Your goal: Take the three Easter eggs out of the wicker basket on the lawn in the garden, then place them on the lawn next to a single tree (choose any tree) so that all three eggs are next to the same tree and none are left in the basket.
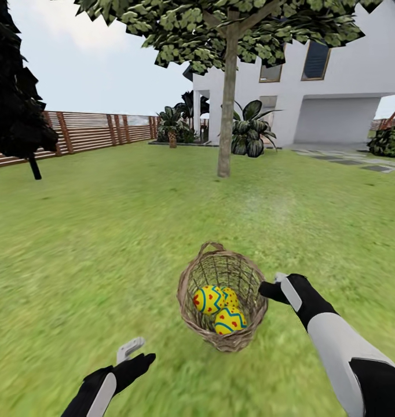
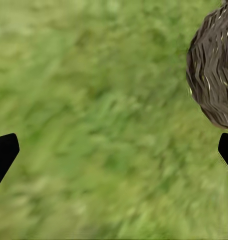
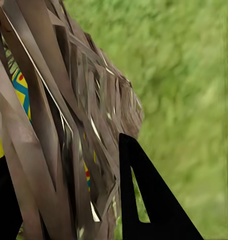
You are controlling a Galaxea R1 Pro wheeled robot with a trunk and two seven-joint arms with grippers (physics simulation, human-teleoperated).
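Observation:
The wicker basket [image 1: 193,272] is held up over the lawn [image 1: 93,231] in the near middle of the head view. In it lie three Easter eggs, yellow with blue zigzags and red spots: one at the left [image 1: 208,299], one in front [image 1: 230,320], one behind [image 1: 231,296]. My right gripper [image 1: 273,288] is at the basket's right rim, its fingers on either side of the woven wall [image 3: 68,100] and closed on it; an egg [image 3: 21,90] shows through the weave. My left gripper [image 1: 141,353] hangs open over grass to the basket's left, with the basket's wall [image 2: 214,65] off to one side. The tree [image 1: 225,116] rises straight beyond the basket.
A brown slatted fence [image 1: 87,132] runs along the left. A dark narrow tree [image 1: 18,98] stands at the far left. Palm-like plants [image 1: 252,130] and a white house [image 1: 336,98] lie behind the tree. Grey paving stones [image 1: 359,162] are at the right.

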